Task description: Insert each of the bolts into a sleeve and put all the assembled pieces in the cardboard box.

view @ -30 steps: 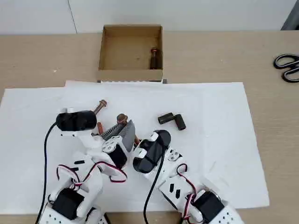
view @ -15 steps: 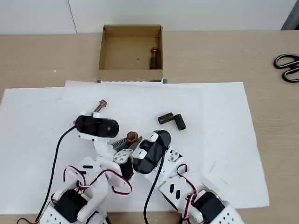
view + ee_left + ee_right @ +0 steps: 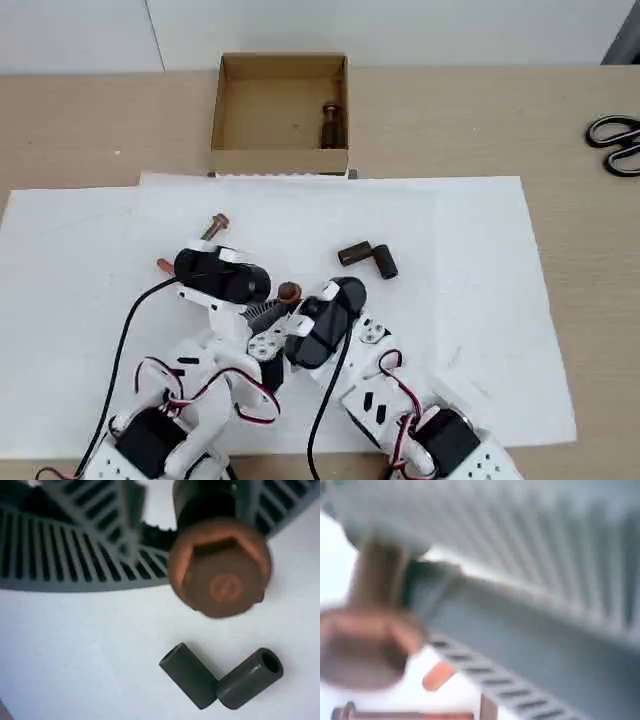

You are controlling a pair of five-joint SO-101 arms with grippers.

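High view: the left gripper (image 3: pixel 284 300) is open around a rust-brown bolt (image 3: pixel 288 292), whose head faces up and whose shank is in a sleeve. Both are over the white paper (image 3: pixel 470 300), close in front of the arms. Beyond the held bolt and off to its right, apart from it, lie a crosswise sleeve (image 3: pixel 352 253) and a slanted sleeve (image 3: pixel 385 261). They touch at one end to form an L. The first runs side to side; the second angles back toward the arms. The right arm (image 3: pixel 322 322) looks the nearer of the two to the sleeves, and I cannot tell whether its grip is clenched or released. A loose bolt (image 3: pixel 214 226) lies on the far left side of the left arm. The cardboard box (image 3: pixel 228 110) sits past the paper's far edge with one assembled piece (image 3: pixel 330 122) inside.

Left wrist view: the hexagonal bolt head (image 3: pixel 220 580) faces the camera and the shank runs away between the ribbed fingers. The two sleeves lie flat on the paper past it, and one shows its open bore. I judge that mating needs the shank lined up with a sleeve's long axis, as it is now in the upright sleeve.

Right wrist view: a blurred bolt head with its shank running into a sleeve against a ribbed grey surface; nothing more is clear.
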